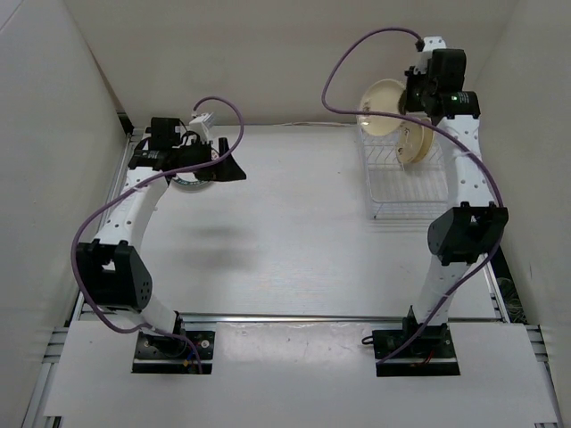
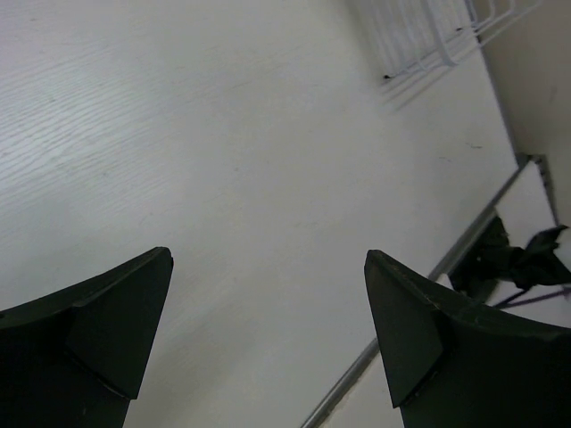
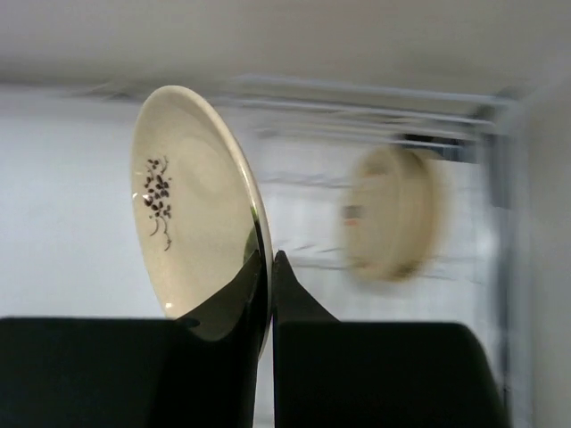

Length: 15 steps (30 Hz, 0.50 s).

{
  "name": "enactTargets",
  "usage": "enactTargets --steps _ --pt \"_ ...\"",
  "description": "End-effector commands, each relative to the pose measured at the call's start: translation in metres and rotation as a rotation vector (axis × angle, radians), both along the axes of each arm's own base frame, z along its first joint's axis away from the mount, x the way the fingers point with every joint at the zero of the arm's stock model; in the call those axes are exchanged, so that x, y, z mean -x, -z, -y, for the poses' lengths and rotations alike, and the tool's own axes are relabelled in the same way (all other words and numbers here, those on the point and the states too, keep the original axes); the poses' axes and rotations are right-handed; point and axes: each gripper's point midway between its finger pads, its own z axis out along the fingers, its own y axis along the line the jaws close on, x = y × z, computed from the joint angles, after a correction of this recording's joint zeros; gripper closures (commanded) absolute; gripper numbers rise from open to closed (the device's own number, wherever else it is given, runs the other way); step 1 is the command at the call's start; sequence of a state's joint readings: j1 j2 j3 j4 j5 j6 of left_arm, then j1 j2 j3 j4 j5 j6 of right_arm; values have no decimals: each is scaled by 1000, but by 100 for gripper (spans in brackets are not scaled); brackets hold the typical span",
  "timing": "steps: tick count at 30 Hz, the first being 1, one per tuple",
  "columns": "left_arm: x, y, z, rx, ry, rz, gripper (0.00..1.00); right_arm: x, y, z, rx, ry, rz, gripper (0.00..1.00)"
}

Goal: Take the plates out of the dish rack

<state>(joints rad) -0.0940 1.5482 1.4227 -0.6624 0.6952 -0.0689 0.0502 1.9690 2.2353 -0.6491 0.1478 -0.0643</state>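
My right gripper (image 1: 406,102) (image 3: 269,260) is shut on the rim of a cream plate (image 1: 382,105) (image 3: 192,205) that bears a small dark floral motif. It holds the plate on edge, up above the far end of the white wire dish rack (image 1: 401,187) (image 3: 357,98). A second cream plate (image 1: 415,143) (image 3: 393,214) stands upright in the rack, blurred in the right wrist view. My left gripper (image 1: 234,165) (image 2: 268,257) hangs open over the table at the far left with nothing between its fingers. Beneath the left arm, a dark-rimmed white plate (image 1: 189,183) lies mostly hidden.
White walls enclose the table at the back and on both sides. The rack's corner (image 2: 419,36) shows at the top of the left wrist view. A metal rail (image 1: 339,318) runs along the near edge. Purple cables loop above both arms.
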Motion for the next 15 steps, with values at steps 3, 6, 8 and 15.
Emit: enactTargets --steps 3,6,8,15 --pt "22 -26 37 250 226 -86 0 87 30 -157 -549 -762 -273 100" --pt "35 -33 48 373 334 -154 0 124 57 -195 -697 -920 -423 100" --pt "37 -37 50 399 355 -165 0 142 77 -217 -760 -974 -520 100" --pt "34 -26 50 394 341 -194 0 143 108 -264 -754 -1023 -612 100"
